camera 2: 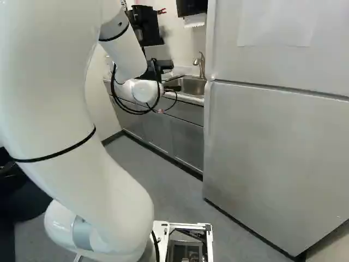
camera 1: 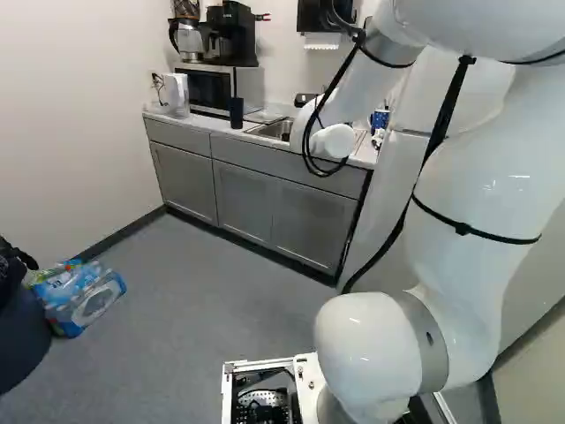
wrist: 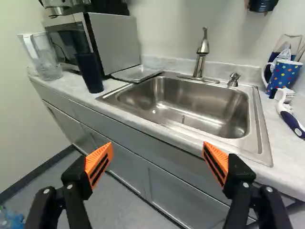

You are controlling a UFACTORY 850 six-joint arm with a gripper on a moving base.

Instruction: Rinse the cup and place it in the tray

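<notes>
Cup (wrist: pixel 90 72) stands upright on the counter (wrist: pixel 290 160), just beside the tray (wrist: pixel 135 73), between the sink (wrist: pixel 190 99) and the pitcher (wrist: pixel 44 57); that dark one looks like your target, though the dotted mug (wrist: pixel 286 75) across the sink could also answer to the name, so settle that first. Your gripper (wrist: pixel 157 151) is spread wide, with nothing between its pads (wrist: pixel 99 163); it hangs before the cabinets (wrist: pixel 131 171), short of the counter, so the step in hand seems to be the approach, with grasp, rinse and placing all to come.

Come in from the counter's front edge; the microwave (wrist: pixel 114 43) is close behind and the pitcher near, so you have little spare room there. Centre the cup between the pads before you close; a finger catching its lip could tip something so tall and narrow. Close gently about mid-height; the walls may be thin, and a wet side will likely slip more. Lift clear of the sink's rim before you cross; bring the cup under the faucet (wrist: pixel 202 55), let water in, then tip it over the basin and let it drip; you can't tell from here how the tap works. Lower it straight onto the tray; release once it stands by itself.
</notes>
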